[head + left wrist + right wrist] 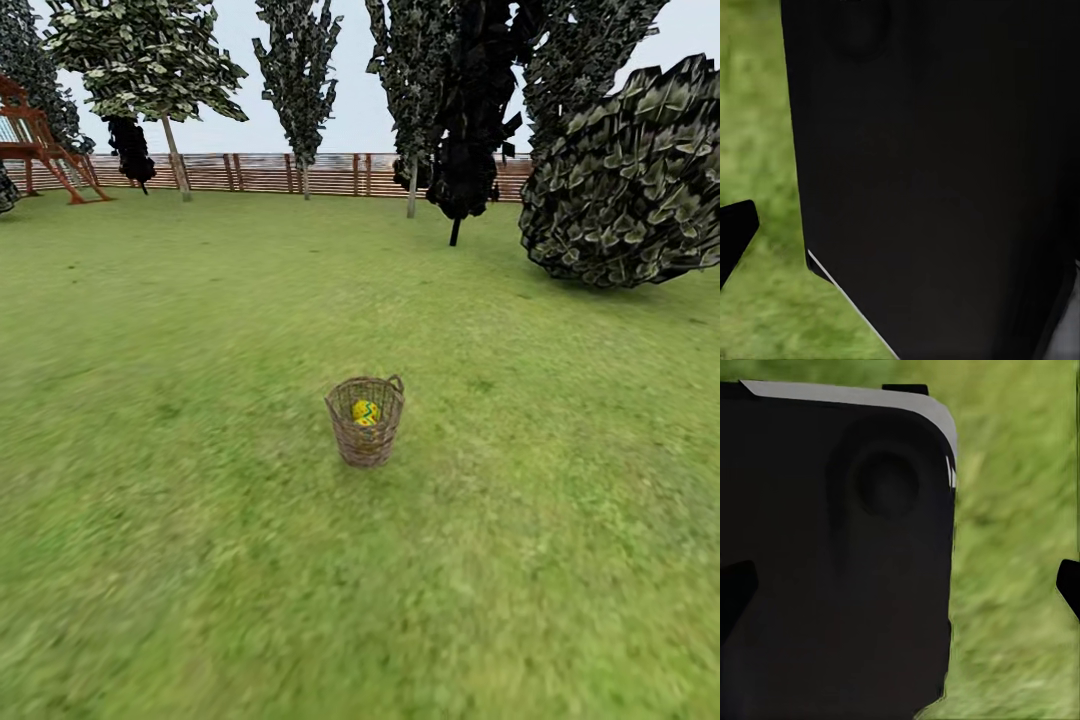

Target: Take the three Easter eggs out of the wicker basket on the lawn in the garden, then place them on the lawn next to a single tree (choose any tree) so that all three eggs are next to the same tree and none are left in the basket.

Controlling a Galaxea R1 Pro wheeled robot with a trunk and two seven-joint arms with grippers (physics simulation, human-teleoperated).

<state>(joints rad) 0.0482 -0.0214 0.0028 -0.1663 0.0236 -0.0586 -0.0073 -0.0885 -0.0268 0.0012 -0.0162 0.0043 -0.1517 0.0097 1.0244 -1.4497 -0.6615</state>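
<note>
The wicker basket stands upright on the lawn in the middle of the head view, some way ahead of me. Inside it shows one yellow Easter egg with coloured markings; any others are hidden behind the weave. A tree with a pale bare trunk stands far back at the left near the fence. In the right wrist view my right gripper is open, its fingertips far apart over a black robot part and grass. My left gripper looks open too, one fingertip showing at the frame edge.
A brown slatted fence closes the garden at the back. A red wooden play structure stands far left. A large dark bush and a dark leafy tree stand at the right. Another thin trunk rises near the fence.
</note>
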